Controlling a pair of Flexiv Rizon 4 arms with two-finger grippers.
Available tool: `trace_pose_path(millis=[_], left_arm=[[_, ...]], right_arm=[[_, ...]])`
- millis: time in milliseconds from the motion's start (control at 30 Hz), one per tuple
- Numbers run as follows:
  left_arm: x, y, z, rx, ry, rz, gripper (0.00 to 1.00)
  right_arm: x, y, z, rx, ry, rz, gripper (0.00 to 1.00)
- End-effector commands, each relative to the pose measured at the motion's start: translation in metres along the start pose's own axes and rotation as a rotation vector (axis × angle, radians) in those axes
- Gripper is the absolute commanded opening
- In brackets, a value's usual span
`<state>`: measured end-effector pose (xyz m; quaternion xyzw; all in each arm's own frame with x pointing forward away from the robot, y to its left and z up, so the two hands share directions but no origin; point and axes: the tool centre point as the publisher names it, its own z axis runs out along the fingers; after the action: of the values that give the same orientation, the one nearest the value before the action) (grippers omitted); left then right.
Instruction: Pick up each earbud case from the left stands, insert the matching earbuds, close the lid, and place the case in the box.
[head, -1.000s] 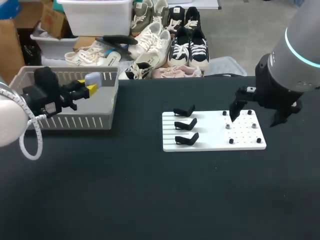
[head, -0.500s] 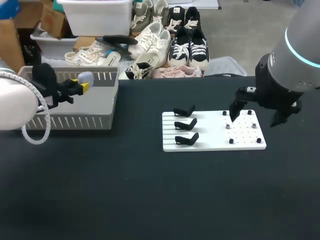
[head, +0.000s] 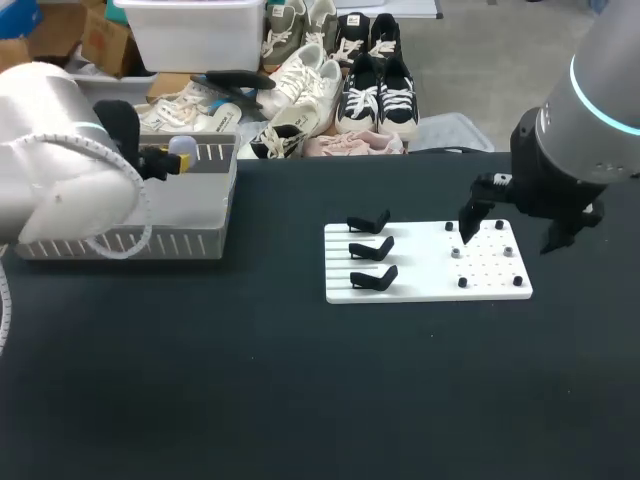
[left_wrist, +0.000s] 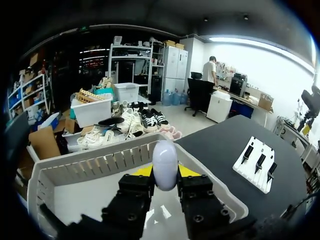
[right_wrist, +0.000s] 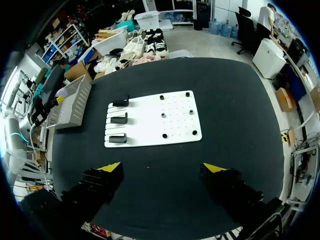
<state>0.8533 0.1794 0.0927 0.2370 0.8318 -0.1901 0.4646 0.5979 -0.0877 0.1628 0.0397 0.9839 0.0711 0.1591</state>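
Since a second ago: left arm (head: 60, 170) has swung round, its big white link now covers the near-left part of the box (head: 180, 243), and the claw has carried the case from over the box's right side back toward the far rim. Right arm hasn't budged.

Left claw (left_wrist: 165, 172): clenched on the earbud case (left_wrist: 165, 164), yellow tips on both flanks, case upright. Lid looks shut, but I can't make out a seam. Wrist view puts the case over the box's open interior with the slatted far wall just ahead. Head view has it near the far right corner. Height above the floor of the box: can't tell.

Right claw (right_wrist: 161, 167): released, nothing in it, hanging above the peg side of the white board (head: 420, 285).

The three black stands (head: 372, 248) on the board's left are all bare, so my read is this is the last case and the step is the drop-off.

To do it well:
- pull in from the rim first, since a release this close to the corner could bounce the case onto the worktop (head: 250, 380)
- go down inside the walls before letting go, as the rounded shell will probably roll or hop if dropped from height
- open both fingers fully, then retreat straight up so a tip doesn't drag the case out
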Motion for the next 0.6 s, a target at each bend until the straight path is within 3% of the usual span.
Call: trace_pose_path(millis=[33, 367, 400, 433, 467, 500, 533, 600], left_arm=[[0.004, -0.005, 0.001, -0.003, 0.049, -0.011, 0.0], [0.02, -0.016, -0.006, 0.007, 0.067, -0.039, 0.0], [0.019, -0.017, -0.007, 0.006, 0.067, -0.039, 0.07], [0.018, -0.017, -0.008, 0.005, 0.065, -0.038, 0.34], [0.017, -0.018, -0.01, 0.002, 0.059, -0.034, 0.48], [0.016, -0.018, -0.01, 0.0, 0.057, -0.033, 0.84], [0.015, -0.018, -0.011, 0.0, 0.057, -0.031, 1.0], [0.014, -0.019, -0.012, -0.003, 0.052, -0.027, 1.0]], right_arm=[[0.002, -0.001, -0.001, -0.002, -0.003, 0.001, 1.0], [0.002, -0.001, -0.001, -0.002, -0.003, 0.001, 1.0], [0.002, -0.001, -0.001, -0.002, -0.003, 0.001, 1.0], [0.002, -0.001, -0.001, -0.002, -0.003, 0.001, 1.0], [0.002, -0.001, -0.001, -0.002, -0.003, 0.001, 1.0], [0.002, -0.001, -0.001, -0.002, -0.003, 0.001, 1.0], [0.002, -0.001, -0.001, -0.002, -0.003, 0.001, 1.0], [0.002, -0.001, -0.001, -0.002, -0.003, 0.001, 1.0]])
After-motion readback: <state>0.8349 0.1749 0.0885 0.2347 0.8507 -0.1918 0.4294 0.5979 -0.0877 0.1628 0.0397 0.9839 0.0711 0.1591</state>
